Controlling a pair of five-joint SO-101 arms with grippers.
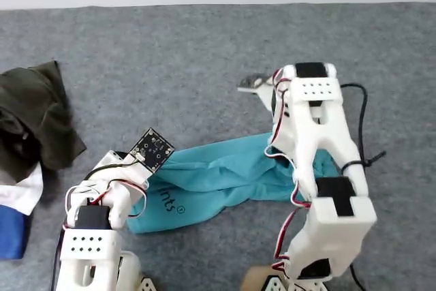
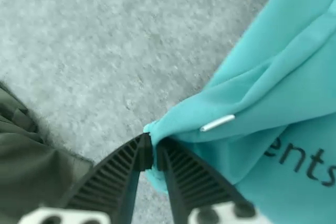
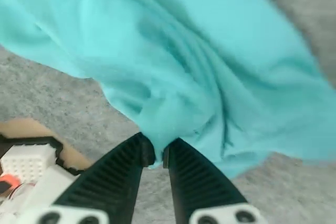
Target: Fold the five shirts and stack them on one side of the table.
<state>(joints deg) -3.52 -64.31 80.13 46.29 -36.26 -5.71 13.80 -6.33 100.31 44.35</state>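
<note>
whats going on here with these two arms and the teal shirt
Both arms hold one teal shirt on the grey table. The left arm has its jaws shut on one bunched end, the right arm on the other side; it is not yet folded. A dark green shirt lies crumpled at the table's edge, white cloth and blue cloth beside it.

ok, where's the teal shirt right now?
High view, front centre: the teal shirt lies between the left gripper and right gripper, each pinching an edge.
</note>
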